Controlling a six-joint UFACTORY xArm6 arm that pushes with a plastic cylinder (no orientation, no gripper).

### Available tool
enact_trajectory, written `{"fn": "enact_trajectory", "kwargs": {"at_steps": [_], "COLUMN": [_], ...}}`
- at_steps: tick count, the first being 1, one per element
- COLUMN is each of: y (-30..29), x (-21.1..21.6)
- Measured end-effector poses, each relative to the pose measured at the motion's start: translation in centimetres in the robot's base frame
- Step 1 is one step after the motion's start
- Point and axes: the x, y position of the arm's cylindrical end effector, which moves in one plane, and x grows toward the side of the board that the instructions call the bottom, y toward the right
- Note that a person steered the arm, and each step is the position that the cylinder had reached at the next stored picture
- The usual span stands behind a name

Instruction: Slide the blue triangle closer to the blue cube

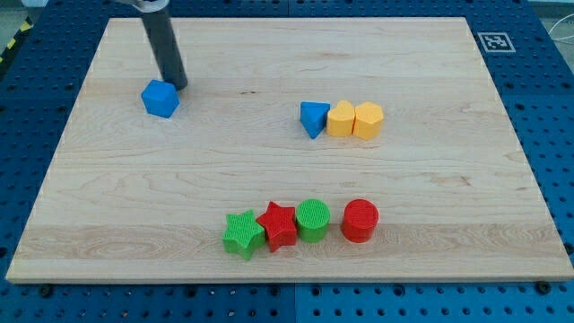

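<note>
A pale wooden worktop (pixel 430 233) with visible grain lay on a blue perforated base (pixel 22 305). A small black-and-white square marker (pixel 494 41) sat at the worktop's corner at the view's top right.

Right of centre, two yellow blocks stood touching each other: a yellow heart-like block (pixel 341 118) and, to its right, a yellow hexagonal block (pixel 369 119).

Near the view's bottom, four blocks formed a rough row. A green star block (pixel 243 234) touched a red star block (pixel 279 224), which in turn touched a green cylinder (pixel 313 219). A red cylinder (pixel 360 221) stood just beside that one, a narrow gap between them.
</note>
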Motion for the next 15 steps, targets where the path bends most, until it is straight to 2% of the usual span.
{"fn": "enact_trajectory", "kwargs": {"at_steps": [1,2,4,6,8,9,12,15], "y": [4.4,7.0,10.1,15.9,20.6,20.7,20.5,16.0], "x": [1.2,4.2,8.9,11.7,11.7,11.7,8.2,6.2]}}
